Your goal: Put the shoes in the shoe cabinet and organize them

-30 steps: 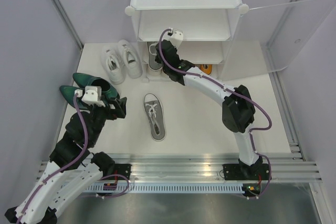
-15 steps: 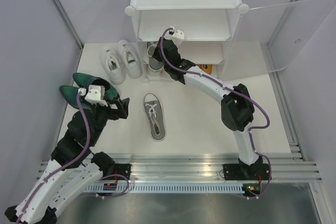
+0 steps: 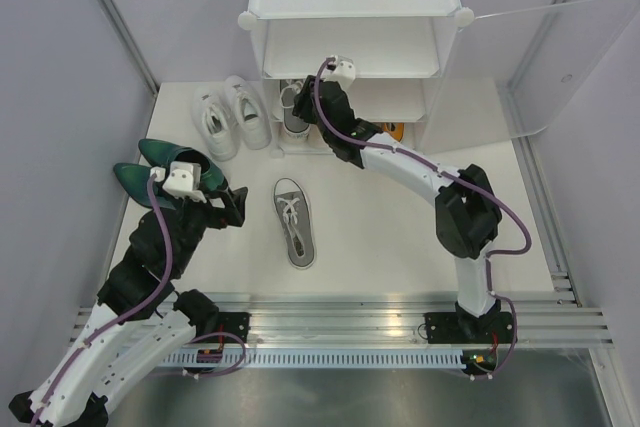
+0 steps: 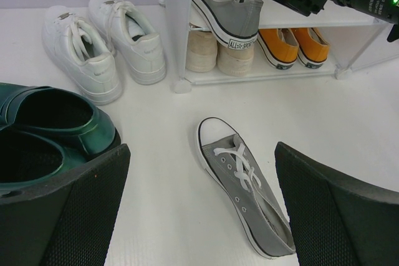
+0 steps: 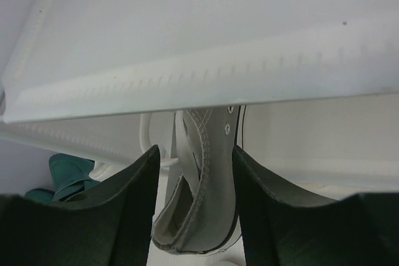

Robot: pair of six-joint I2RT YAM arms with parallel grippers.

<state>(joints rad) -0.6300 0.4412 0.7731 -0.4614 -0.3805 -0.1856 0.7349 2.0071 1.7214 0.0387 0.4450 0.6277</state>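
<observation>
One grey lace-up shoe lies on the white floor, toe toward the shoe cabinet. My left gripper hovers wide open just before that shoe, touching nothing. Its mate rests tilted on a cabinet shelf, above the cream pair and left of the orange pair. My right gripper is open around this shoe's heel; the left finger stands apart from it. In the top view the right gripper reaches into the cabinet's left side.
White sneakers stand left of the cabinet, and the dark green shoes lie beside my left wrist. The frosted door hangs open at the right. A shelf edge runs just above my right fingers.
My right gripper has opened off the grey shoe on the shelf and its arm has shifted slightly right. The left arm has barely moved.
</observation>
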